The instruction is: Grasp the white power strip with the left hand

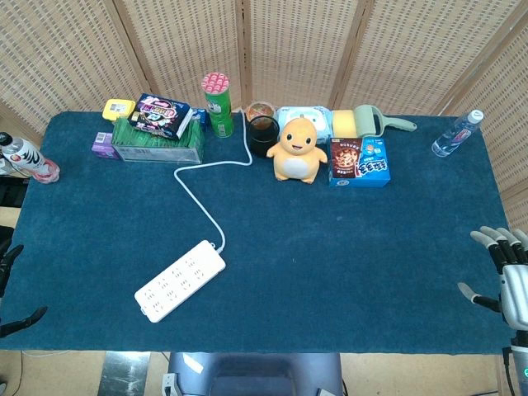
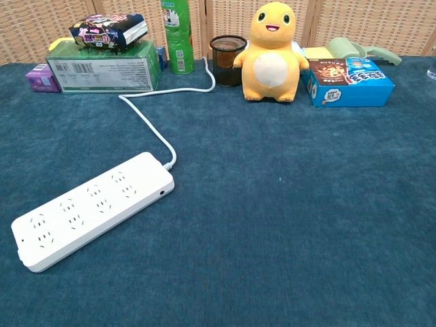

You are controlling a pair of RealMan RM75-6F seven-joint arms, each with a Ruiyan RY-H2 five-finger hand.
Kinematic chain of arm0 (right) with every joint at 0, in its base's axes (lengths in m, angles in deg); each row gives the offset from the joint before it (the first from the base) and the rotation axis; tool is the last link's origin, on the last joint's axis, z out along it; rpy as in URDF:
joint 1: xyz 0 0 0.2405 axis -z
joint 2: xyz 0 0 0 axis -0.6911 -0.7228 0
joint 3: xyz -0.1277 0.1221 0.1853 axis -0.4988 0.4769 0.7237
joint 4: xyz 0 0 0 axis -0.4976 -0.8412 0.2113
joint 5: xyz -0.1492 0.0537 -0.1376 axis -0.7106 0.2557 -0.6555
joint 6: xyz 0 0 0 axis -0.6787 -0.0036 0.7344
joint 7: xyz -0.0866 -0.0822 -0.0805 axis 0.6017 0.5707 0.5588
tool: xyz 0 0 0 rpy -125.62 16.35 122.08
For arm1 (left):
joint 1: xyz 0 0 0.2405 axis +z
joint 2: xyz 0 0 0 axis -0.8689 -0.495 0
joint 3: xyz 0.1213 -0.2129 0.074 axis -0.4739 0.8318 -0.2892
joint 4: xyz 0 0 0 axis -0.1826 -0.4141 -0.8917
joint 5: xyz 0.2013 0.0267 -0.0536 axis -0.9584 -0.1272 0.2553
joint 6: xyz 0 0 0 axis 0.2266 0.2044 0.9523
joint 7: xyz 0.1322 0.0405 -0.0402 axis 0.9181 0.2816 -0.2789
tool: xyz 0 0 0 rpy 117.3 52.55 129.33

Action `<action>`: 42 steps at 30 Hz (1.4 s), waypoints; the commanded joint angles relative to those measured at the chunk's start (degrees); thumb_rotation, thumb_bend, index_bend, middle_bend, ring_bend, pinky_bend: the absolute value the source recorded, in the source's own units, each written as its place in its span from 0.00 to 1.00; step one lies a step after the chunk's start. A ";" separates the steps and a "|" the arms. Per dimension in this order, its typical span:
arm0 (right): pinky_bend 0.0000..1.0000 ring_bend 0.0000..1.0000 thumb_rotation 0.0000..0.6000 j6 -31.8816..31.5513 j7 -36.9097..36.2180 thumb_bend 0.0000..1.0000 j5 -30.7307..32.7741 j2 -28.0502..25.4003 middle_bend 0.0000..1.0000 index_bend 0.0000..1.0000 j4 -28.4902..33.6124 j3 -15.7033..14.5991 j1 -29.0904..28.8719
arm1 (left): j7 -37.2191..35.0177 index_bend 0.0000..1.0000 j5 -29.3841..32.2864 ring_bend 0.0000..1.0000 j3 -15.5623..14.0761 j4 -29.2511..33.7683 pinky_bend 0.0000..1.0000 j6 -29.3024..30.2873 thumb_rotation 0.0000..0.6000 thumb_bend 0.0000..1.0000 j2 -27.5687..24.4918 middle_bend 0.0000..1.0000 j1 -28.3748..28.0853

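Power strip on the blue bench

The white power strip point(image 1: 180, 280) lies slanted near the front. The right hand point(image 1: 501, 272) sits at the edge, fingers point(image 1: 493, 237) apart.

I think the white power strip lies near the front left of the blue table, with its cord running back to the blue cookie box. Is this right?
Not quite. The white power strip does lie front left on the blue table, but its cord runs back towards the green can and the dark mesh cup, not to the blue cookie box. The head view shows this.
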 commanded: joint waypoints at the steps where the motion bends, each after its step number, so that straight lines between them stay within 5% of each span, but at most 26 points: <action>1: 0.00 0.15 1.00 0.14 0.18 0.00 0.05 0.09 0.17 0.21 0.02 -0.06 -0.04 | 0.36 0.00 -0.24 0.00 0.06 -0.01 0.07 -0.07 1.00 0.08 0.10 0.00 0.14; 17: 0.00 0.14 1.00 1.35 0.69 0.00 1.07 0.06 0.16 0.17 0.40 -0.19 -0.21 | 0.65 0.00 -1.07 0.00 1.43 1.92 0.07 -4.76 1.00 0.10 1.07 0.05 -2.36; 20: 0.00 0.14 1.00 1.83 0.59 0.00 1.52 0.18 0.16 0.16 0.19 -0.03 -0.43 | 2.42 0.00 -0.53 0.19 2.59 2.67 0.21 -5.09 1.00 0.12 2.34 0.31 -3.07; 22: 0.00 0.14 1.00 2.20 0.56 0.00 1.80 0.32 0.16 0.16 0.02 0.09 -0.63 | 3.41 0.00 -0.67 0.49 3.45 3.39 0.45 -5.35 1.00 0.15 3.46 0.59 -3.83; 24: 0.00 0.14 1.00 2.49 0.60 0.00 2.00 0.43 0.16 0.16 -0.09 0.12 -0.76 | 4.08 0.00 -0.85 0.85 3.76 4.49 0.79 -6.79 1.00 0.20 4.17 0.90 -4.89; 26: 0.00 0.14 1.00 2.78 0.57 0.00 2.14 0.51 0.16 0.15 -0.11 0.10 -0.87 | 6.05 0.00 -0.74 0.98 4.35 5.98 0.96 -8.52 1.00 0.27 5.16 0.99 -6.26; 33: 0.00 0.14 1.00 3.36 0.41 0.00 2.44 0.65 0.16 0.15 -0.26 0.11 -1.12 | 15.36 0.01 4.60 1.00 7.09 10.59 1.00 -17.22 1.00 0.52 10.71 1.00 -12.32; 42: 0.00 0.14 1.00 4.03 -1.23 0.00 3.57 0.14 0.16 0.15 -0.52 0.46 -1.17 | 28.66 0.29 15.09 1.00 9.60 10.49 1.00 -23.00 1.00 0.56 21.63 1.00 -18.27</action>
